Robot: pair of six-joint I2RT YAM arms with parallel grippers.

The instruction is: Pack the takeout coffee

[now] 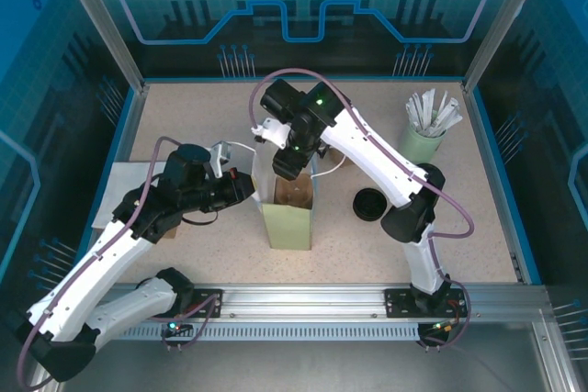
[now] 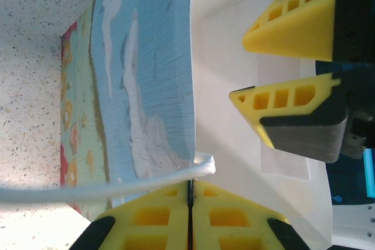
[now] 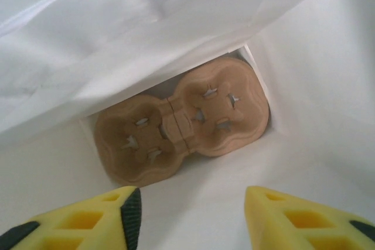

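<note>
A paper bag (image 1: 287, 222), green outside and white inside (image 3: 176, 27), stands upright at the table's middle. On its floor lies a brown cardboard cup carrier (image 3: 181, 124). My left gripper (image 2: 190, 188) is at the bag's left rim, shut on it. My right gripper (image 3: 190, 203) hangs over the bag's mouth, pointing down at the carrier, open with nothing between its fingers; its yellow fingers (image 2: 281, 27) also appear in the left wrist view. The takeout coffee is out of view.
A round black lid (image 1: 369, 204) lies on the table right of the bag. A pale-green cup of white packets (image 1: 424, 130) stands at the back right. A flat white sheet (image 1: 129, 176) lies at the left under my left arm.
</note>
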